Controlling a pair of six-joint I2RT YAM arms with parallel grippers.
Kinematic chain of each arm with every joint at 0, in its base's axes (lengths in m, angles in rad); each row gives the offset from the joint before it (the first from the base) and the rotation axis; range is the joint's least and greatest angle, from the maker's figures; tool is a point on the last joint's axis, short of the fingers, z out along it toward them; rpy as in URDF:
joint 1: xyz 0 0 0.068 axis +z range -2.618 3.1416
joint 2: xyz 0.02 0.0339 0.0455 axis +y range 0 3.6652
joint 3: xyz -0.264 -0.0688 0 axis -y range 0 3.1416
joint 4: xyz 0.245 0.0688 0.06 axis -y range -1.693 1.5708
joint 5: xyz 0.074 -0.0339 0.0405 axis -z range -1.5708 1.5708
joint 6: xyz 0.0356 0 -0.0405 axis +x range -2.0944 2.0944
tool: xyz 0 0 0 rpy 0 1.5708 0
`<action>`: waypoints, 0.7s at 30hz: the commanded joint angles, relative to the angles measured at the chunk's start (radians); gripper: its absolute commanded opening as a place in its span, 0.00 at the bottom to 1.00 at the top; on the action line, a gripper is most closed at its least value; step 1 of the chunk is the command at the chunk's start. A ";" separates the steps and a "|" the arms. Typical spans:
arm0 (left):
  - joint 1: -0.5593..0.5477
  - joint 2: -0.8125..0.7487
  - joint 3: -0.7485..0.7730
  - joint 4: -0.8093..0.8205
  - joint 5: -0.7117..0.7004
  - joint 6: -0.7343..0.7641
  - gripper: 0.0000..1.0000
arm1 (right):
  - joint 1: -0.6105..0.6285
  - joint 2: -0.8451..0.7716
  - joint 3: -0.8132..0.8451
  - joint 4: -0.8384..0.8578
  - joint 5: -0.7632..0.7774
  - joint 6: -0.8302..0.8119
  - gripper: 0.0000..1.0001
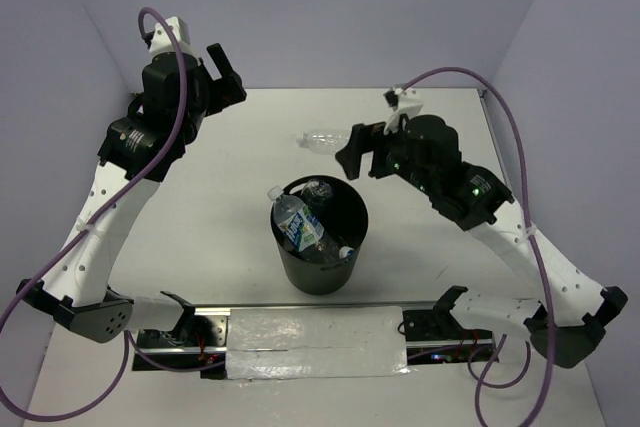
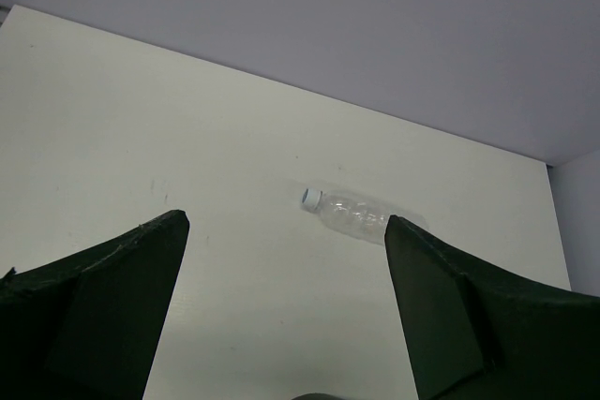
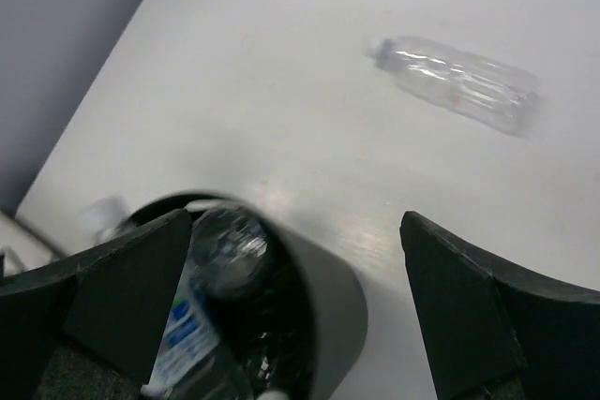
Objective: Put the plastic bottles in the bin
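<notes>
Top external: bin (image 1: 322, 275) holds plastic bottles (image 1: 296, 223); left gripper (image 1: 229, 73) and right gripper (image 1: 360, 161) spread wide.

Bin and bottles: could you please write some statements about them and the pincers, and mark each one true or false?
1. One bottle lies on the table, outside the bin. True.
2. The bin lies on its side. False: it stands upright, mouth up.
3. A labelled bottle is inside the bin. True.
4. The right pincer grips a bottle. False: it is open and empty.
</notes>
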 commanded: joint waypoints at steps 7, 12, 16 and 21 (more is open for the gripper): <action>0.004 -0.025 -0.027 0.050 -0.014 -0.004 0.99 | -0.356 0.150 -0.180 0.112 -0.065 0.587 1.00; 0.005 -0.008 0.006 0.037 -0.020 0.020 0.99 | -0.437 0.241 -0.330 0.405 -0.168 0.851 1.00; 0.005 0.007 0.033 0.023 -0.025 0.036 0.99 | -0.463 0.397 -0.335 0.528 -0.229 1.043 1.00; 0.007 0.009 0.034 0.015 -0.036 0.047 0.99 | -0.468 0.598 -0.306 0.629 -0.258 1.183 1.00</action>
